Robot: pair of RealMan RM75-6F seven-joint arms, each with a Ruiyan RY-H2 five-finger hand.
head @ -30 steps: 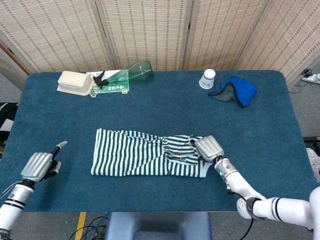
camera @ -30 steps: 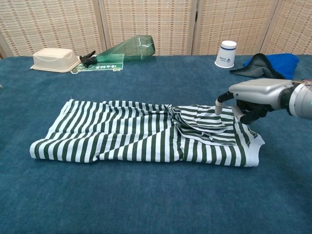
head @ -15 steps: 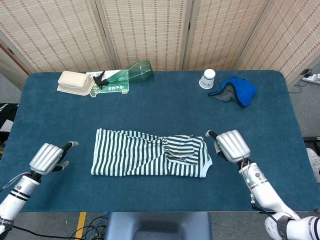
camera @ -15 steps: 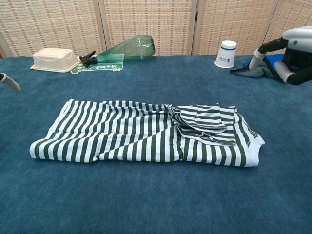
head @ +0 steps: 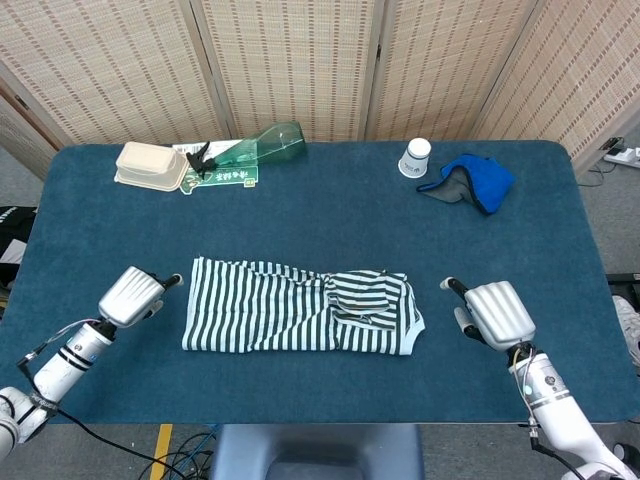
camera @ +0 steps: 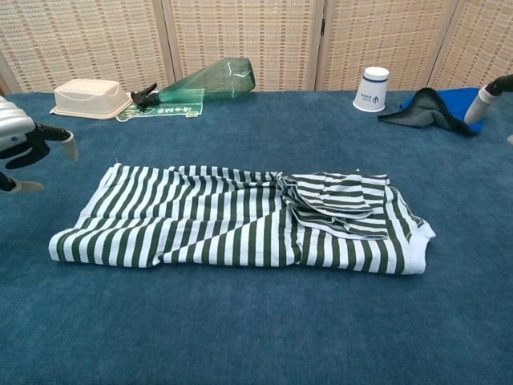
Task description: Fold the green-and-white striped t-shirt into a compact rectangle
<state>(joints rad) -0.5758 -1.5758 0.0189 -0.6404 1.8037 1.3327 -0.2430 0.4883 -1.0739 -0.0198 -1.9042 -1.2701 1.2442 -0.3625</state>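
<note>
- Currently the striped t-shirt lies mid-table as a long band, its right end doubled back; a crosswise fold is judged outstanding.
- Left hand hovers just beside the shirt's left edge, empty, fingers apart, seemingly placed to lift that end.
- Right hand stands apart, empty; chest view crops it, so finger spread is uncertain.

Blue table (striped t-shirt, cup, bottle)
</note>
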